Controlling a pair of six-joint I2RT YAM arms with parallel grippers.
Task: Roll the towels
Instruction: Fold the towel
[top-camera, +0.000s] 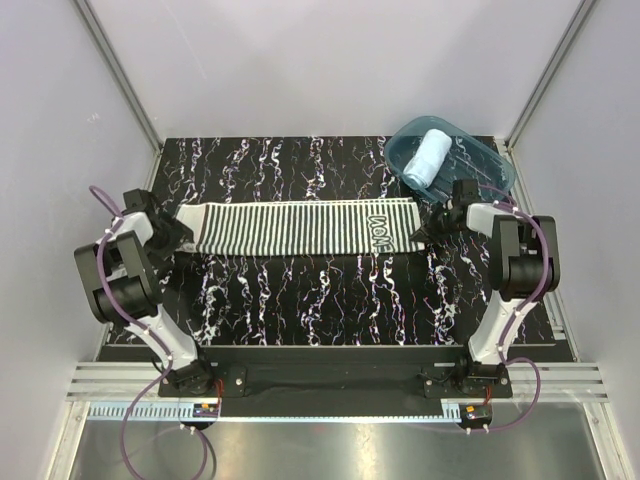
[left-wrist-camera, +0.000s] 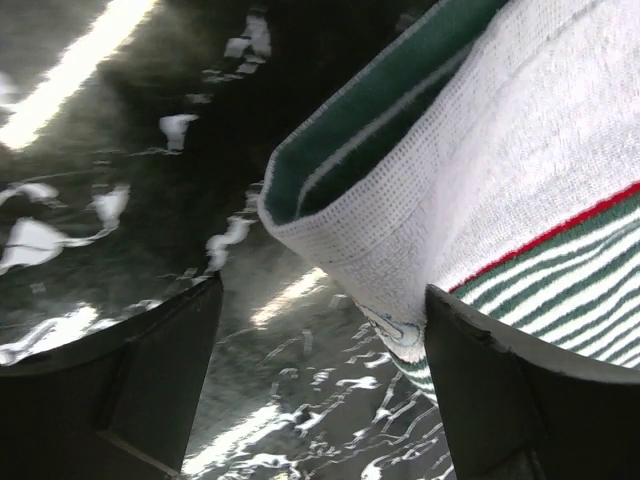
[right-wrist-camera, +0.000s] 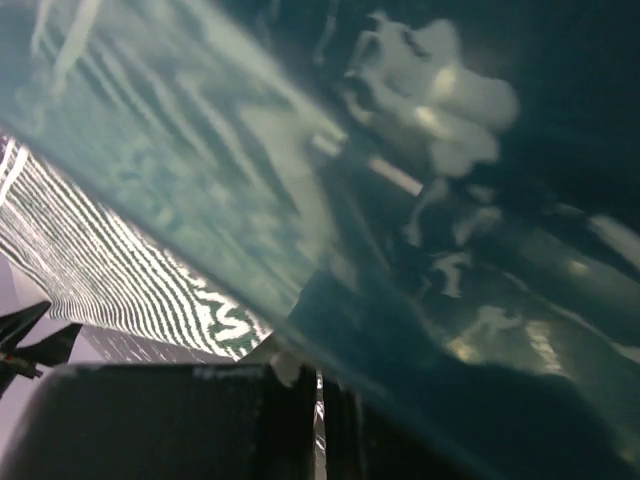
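The green-and-white striped towel (top-camera: 300, 228) lies flat and stretched across the middle of the table, its printed band near the right end. My left gripper (top-camera: 180, 232) is at the towel's left end. It stands open (left-wrist-camera: 320, 300), with the folded corner of the striped towel (left-wrist-camera: 500, 150) lying against the right finger (left-wrist-camera: 520, 400). My right gripper (top-camera: 425, 232) is at the towel's right corner. It is shut (right-wrist-camera: 320, 375), with a pale tip of the striped towel (right-wrist-camera: 110, 260) lying beside the fingertips. The light blue towel (top-camera: 430, 157) lies rolled in the tub.
The translucent teal tub (top-camera: 490, 165) stands at the back right, just behind my right gripper, and its wall (right-wrist-camera: 250, 150) fills most of the right wrist view. The table (top-camera: 300, 290) is black marbled, with grey walls on three sides.
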